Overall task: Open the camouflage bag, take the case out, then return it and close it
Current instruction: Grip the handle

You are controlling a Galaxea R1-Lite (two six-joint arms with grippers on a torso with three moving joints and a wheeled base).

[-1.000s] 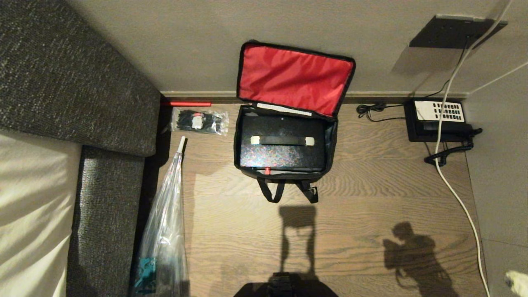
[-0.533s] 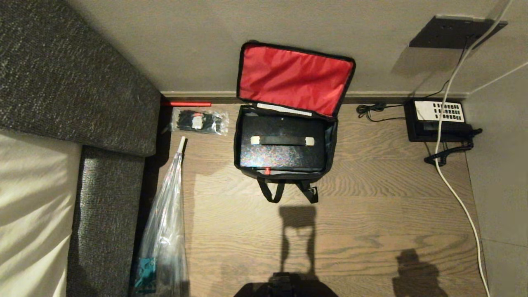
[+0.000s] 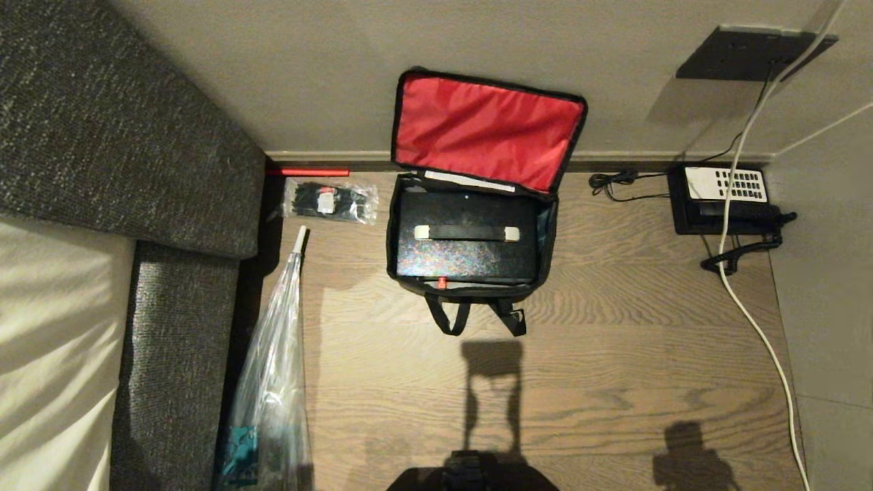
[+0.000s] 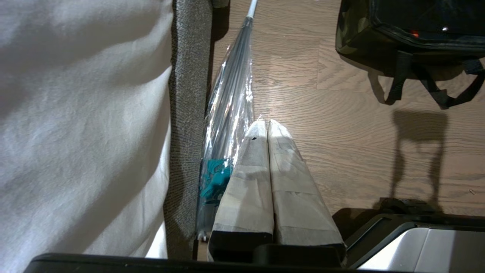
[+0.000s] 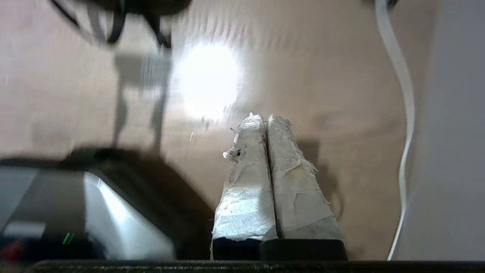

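- Camouflage bag (image 3: 470, 290) sits on the wooden floor (image 3: 614, 354) against the wall (image 3: 307, 75), its lid thrown back and leaning on the wall so the red lining (image 3: 487, 129) faces out.
- The case (image 3: 467, 256) lies flat inside the bag, filling nearly its whole width, with its black handle (image 3: 467, 233) across the top and a small red catch (image 3: 442, 282) on the edge nearest the bag's two straps (image 3: 477, 317).
- Beside the bag, toward the grey sofa (image 3: 116, 129), lies a small clear packet of black items (image 3: 331, 200); a long clear plastic sleeve (image 3: 273, 368) runs along the sofa's edge.
- On the bag's other side, well apart from it, a black desk telephone (image 3: 723, 200) stands by the wall, with a white cable (image 3: 757, 327) trailing past it.
- Only the head view shows the bag's open lid and the case; neither gripper appears there.
- The left wrist view shows the left gripper (image 4: 268, 123), fingers pressed together and empty, above the floor next to the plastic sleeve (image 4: 231, 106), with the bag's camouflage front (image 4: 363, 41) and straps beyond.
- The right wrist view, blurred, shows the right gripper (image 5: 265, 117), its taped fingers also pressed together and holding nothing, above bare floor near the white cable (image 5: 405, 98).
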